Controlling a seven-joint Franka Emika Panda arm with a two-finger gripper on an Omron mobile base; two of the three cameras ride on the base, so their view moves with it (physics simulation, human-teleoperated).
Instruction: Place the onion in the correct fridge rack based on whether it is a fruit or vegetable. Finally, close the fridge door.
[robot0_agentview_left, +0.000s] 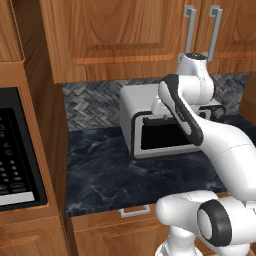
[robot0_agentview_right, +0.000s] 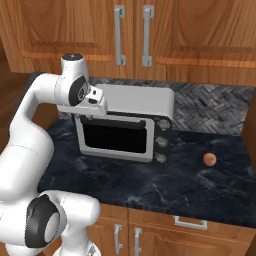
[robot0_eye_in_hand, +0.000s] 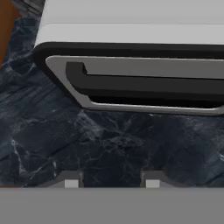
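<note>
left base view: the arm reaches over the dark marble desk (robot0_agentview_left: 105, 170) toward the toaster oven (robot0_agentview_left: 160, 130), the hand tucked behind the elbow. right base view: the onion (robot0_agentview_right: 209, 159) sits on the desk well to the right of the hand (beyond the oven). hand view: the pincer (robot0_eye_in_hand: 109, 180) hangs spread and empty, its fingertips (robot0_eye_in_hand: 71, 183) above bare marble.

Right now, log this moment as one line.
end effector: open, nothing held, in front of toaster oven | onion: on counter, right of oven | not yet grasped
</note>
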